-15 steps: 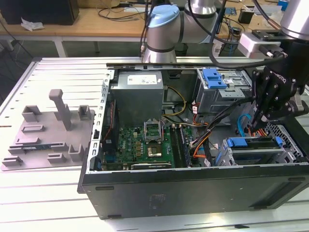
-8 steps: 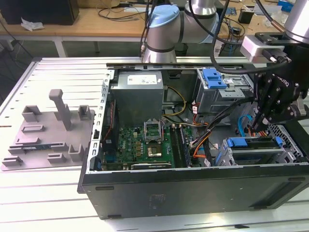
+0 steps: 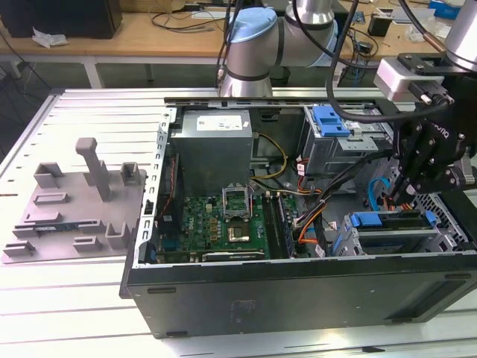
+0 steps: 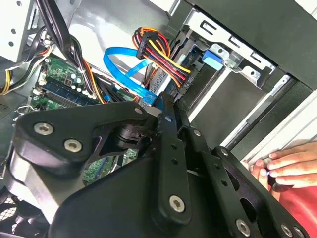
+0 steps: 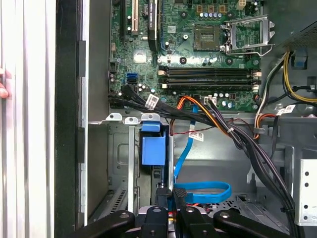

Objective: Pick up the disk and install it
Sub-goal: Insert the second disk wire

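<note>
Disk: sitting low in the open computer case, in the bay at the exterior view's right, blue frame showing.
Gripper: hovering just above the disk; jaws looking nearly closed, gripping a cable.
Fixture plate: lying on the table, well apart.

No print on any part can be read

Arm bent over at elbow — gripper pointed down, fingers nearly together.

Fixture plate lies beside the computer case (exterior view's left)
</note>
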Robot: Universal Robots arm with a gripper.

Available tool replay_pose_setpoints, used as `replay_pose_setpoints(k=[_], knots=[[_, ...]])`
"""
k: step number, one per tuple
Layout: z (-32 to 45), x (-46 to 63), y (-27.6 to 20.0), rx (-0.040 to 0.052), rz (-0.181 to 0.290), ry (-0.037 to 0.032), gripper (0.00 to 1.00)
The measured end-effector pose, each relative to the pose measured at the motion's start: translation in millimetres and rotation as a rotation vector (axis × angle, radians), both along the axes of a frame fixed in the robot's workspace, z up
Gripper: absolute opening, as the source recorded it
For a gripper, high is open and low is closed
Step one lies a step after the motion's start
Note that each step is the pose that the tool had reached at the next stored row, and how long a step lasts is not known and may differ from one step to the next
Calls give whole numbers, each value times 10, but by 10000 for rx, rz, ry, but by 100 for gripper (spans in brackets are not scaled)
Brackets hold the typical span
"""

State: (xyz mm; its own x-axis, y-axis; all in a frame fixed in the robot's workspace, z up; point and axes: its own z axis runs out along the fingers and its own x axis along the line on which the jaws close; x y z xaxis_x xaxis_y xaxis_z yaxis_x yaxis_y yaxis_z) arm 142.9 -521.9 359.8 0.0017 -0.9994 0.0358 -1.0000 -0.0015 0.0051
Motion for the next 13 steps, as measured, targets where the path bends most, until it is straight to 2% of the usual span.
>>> replay_pose_setpoints(k=[3,13], knots=[[0,0,-5,31,-1,0,16],[1,0,-23,54,-2,0,16]])
